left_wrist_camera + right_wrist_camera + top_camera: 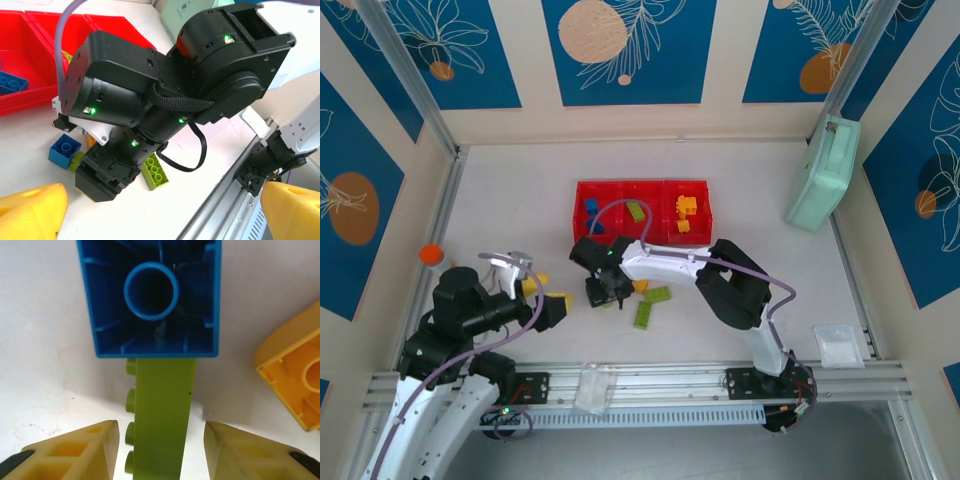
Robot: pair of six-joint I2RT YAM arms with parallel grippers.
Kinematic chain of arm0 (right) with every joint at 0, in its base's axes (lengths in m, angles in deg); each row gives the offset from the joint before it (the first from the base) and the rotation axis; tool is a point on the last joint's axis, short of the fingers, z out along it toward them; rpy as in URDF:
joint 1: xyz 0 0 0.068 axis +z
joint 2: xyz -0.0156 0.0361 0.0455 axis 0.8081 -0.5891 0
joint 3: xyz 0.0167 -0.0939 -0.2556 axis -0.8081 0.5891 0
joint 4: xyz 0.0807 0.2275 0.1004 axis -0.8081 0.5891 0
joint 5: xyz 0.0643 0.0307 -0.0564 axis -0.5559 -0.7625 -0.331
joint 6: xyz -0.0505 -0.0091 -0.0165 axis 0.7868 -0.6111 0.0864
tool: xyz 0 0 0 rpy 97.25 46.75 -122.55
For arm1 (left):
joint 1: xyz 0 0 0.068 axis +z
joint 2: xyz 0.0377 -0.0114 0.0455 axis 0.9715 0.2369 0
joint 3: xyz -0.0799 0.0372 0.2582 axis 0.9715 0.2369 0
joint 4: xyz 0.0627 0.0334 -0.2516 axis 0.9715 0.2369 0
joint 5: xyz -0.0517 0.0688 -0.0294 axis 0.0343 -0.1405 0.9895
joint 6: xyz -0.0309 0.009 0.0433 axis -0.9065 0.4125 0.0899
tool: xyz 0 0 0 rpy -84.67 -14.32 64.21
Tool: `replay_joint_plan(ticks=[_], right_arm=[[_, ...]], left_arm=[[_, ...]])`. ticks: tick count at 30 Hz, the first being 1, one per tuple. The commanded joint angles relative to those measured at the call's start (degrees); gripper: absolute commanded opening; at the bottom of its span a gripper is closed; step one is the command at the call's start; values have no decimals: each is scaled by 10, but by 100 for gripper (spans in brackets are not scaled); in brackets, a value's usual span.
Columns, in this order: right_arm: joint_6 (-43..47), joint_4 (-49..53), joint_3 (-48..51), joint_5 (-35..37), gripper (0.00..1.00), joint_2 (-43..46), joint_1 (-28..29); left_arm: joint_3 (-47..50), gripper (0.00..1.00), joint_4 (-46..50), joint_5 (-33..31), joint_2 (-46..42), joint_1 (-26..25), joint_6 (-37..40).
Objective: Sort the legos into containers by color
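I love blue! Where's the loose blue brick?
Right wrist view: the blue brick lies upside down at the green brick's far end, left of an orange brick.

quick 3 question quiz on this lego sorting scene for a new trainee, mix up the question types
1. True or false: the long lime green brick lies between the right gripper's open fingers.
2. In the top view, which bin of the red tray holds the blue bricks? A left, B middle, C right.
3. Fill in: the upside-down square brick just beyond the green one is ___.
Key: 1 true; 2 A; 3 blue.
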Motion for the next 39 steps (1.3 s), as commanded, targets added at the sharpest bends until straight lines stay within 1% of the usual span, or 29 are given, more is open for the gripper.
replay_joint_plan(ticks=[1, 6, 10, 11, 15, 19, 22, 26, 29, 33, 36, 39], right_arm=[[-1, 12, -4, -2, 47, -9, -5], [3, 9, -1, -1, 39, -4, -8], [11, 8, 4, 1, 33, 18, -10], [18, 4, 7, -7, 33, 27, -11], [31, -12, 16, -39, 26, 67, -19], [44, -14, 17, -54, 24, 121, -33], [63, -27, 23, -79, 23, 165, -55], [95, -27, 10, -96, 23, 200, -111], [121, -13, -19, -98, 23, 198, -162], [151, -5, -62, -85, 22, 167, -219], [167, 4, -104, -83, 22, 122, -252], [175, 20, -153, -63, 22, 70, -273]], left_arm=[[-9, 100, -3, -18, -9, -5, 14], [-8, 99, -1, -28, -10, -4, 12], [-8, 99, -1, -30, -11, -5, 12], [-9, 99, -1, -30, -11, -5, 12], [-7, 99, -2, -28, -10, -5, 13], [-7, 99, -3, -24, -7, -5, 13], [-7, 99, -4, -26, -6, -5, 13], [-5, 99, -6, -24, -6, -6, 14], [-5, 99, -7, -24, -4, -5, 14], [-4, 99, -7, -22, 3, -5, 14], [-4, 99, -6, -23, 7, -5, 14], [-4, 99, -7, -25, 9, -5, 14]])
